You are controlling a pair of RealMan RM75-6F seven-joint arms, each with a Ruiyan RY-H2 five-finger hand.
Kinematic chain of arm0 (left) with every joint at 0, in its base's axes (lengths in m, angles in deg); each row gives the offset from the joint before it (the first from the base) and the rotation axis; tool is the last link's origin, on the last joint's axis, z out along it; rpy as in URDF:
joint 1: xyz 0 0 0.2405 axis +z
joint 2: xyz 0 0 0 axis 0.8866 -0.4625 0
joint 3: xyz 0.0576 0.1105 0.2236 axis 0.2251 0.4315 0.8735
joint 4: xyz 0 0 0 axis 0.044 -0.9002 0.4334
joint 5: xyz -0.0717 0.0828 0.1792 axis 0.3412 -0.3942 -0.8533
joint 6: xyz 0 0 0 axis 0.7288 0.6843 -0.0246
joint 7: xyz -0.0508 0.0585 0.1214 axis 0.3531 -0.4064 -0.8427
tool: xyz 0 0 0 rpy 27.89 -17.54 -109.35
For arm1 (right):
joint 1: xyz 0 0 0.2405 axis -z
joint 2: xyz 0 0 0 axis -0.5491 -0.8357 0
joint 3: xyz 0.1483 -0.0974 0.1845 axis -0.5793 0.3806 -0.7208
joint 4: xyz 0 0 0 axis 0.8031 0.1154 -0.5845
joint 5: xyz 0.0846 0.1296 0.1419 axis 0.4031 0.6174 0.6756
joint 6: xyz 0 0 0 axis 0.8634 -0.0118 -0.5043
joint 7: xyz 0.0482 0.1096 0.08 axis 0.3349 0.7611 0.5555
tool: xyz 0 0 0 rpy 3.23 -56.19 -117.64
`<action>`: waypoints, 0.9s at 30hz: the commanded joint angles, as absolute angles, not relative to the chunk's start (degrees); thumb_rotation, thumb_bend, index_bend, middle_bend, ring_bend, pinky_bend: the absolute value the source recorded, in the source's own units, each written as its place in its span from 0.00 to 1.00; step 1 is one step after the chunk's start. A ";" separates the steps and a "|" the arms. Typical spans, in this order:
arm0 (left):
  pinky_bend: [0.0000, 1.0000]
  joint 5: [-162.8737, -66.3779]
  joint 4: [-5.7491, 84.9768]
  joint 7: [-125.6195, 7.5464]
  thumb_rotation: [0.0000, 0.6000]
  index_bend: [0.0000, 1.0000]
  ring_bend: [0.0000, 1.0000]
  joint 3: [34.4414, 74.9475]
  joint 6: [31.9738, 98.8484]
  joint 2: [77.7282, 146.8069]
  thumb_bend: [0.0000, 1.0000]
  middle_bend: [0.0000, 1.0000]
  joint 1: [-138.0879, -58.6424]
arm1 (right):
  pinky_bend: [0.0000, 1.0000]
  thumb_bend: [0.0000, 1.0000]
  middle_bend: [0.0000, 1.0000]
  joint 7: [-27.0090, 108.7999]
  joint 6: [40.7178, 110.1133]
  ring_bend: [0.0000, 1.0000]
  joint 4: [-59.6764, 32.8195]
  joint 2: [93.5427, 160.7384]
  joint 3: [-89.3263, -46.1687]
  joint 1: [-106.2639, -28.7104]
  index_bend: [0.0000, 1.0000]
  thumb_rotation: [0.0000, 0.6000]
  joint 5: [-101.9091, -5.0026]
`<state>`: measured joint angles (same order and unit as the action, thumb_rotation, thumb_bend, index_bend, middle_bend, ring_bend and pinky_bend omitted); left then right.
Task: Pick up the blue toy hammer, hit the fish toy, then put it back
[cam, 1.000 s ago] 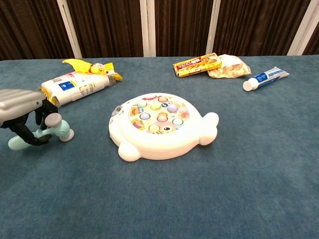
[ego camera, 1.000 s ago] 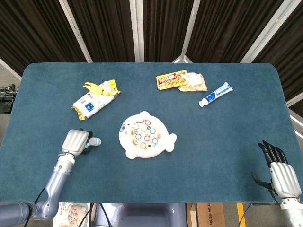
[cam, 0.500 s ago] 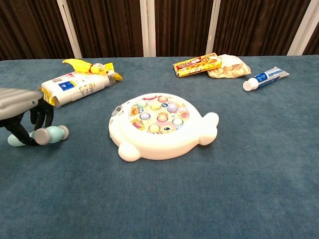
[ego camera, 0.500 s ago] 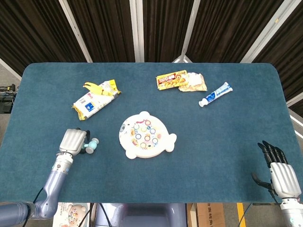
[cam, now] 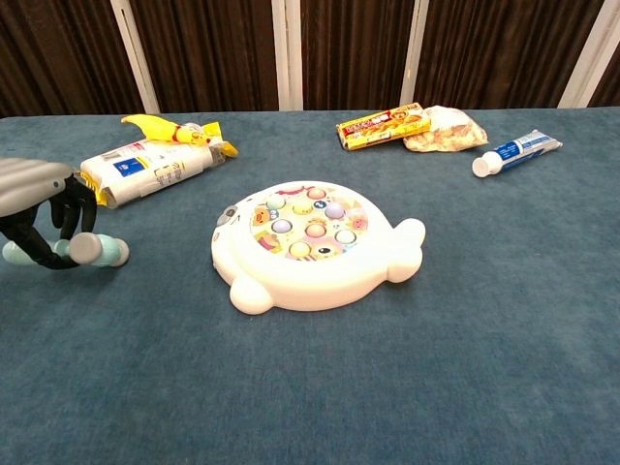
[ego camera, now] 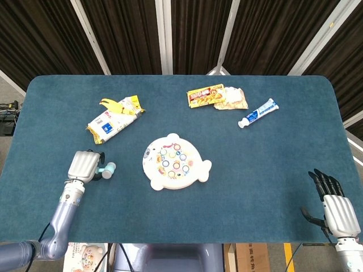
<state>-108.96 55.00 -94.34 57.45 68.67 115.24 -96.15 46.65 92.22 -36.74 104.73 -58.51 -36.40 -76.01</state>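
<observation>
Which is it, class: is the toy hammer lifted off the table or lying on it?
Lifted slightly off it, apparently. In the chest view the toy hammer is held tilted just above the cloth, with the left hand arched over its handle.

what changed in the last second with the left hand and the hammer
The left hand moved left over the table with the blue toy hammer, now farther from the fish toy; its fingers remain curled around the handle. The right hand, fish toy and packets stayed put.

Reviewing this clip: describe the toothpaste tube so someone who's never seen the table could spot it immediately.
Start at the white fish toy mid-table, then look to the far right corner. Past the yellow snack box and crumpled wrapper lies the toothpaste tube, alone, slanted, the only blue-and-white thing with a white cap.
</observation>
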 commanded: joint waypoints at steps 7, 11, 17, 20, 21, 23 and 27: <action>0.53 -108.16 54.68 -94.80 1.00 0.50 0.41 56.95 68.34 115.06 0.29 0.55 -96.00 | 0.00 0.31 0.00 46.66 92.24 0.00 -36.80 104.70 -58.47 -36.38 0.00 1.00 -76.07; 0.51 -106.92 54.33 -95.79 1.00 0.48 0.40 56.66 68.14 115.07 0.26 0.53 -96.02 | 0.00 0.31 0.00 46.63 92.18 0.00 -36.83 104.70 -58.45 -36.39 0.00 1.00 -76.04; 0.48 -105.75 54.24 -96.95 1.00 0.46 0.37 56.35 68.05 115.06 0.26 0.48 -96.13 | 0.00 0.31 0.00 46.58 92.16 0.00 -36.84 104.69 -58.43 -36.39 0.00 1.00 -76.06; 0.45 -105.92 54.21 -96.87 1.00 0.45 0.35 56.09 68.39 115.24 0.26 0.43 -96.15 | 0.00 0.31 0.00 46.55 92.15 0.00 -36.89 104.70 -58.39 -36.39 0.00 1.00 -76.11; 0.44 -106.04 54.17 -96.77 1.00 0.45 0.34 56.02 68.45 115.30 0.26 0.43 -96.16 | 0.00 0.31 0.00 46.53 92.16 0.00 -36.92 104.69 -58.38 -36.38 0.00 1.00 -76.14; 0.44 -106.39 54.10 -96.52 1.00 0.45 0.34 55.91 68.66 115.46 0.26 0.42 -96.15 | 0.00 0.31 0.00 46.53 92.15 0.00 -36.92 104.70 -58.39 -36.38 0.00 1.00 -76.10; 0.43 -106.55 54.21 -95.83 1.00 0.45 0.33 55.47 68.86 115.74 0.26 0.42 -96.07 | 0.00 0.31 0.00 46.62 92.14 0.00 -36.99 104.67 -58.39 -36.39 0.00 1.00 -76.10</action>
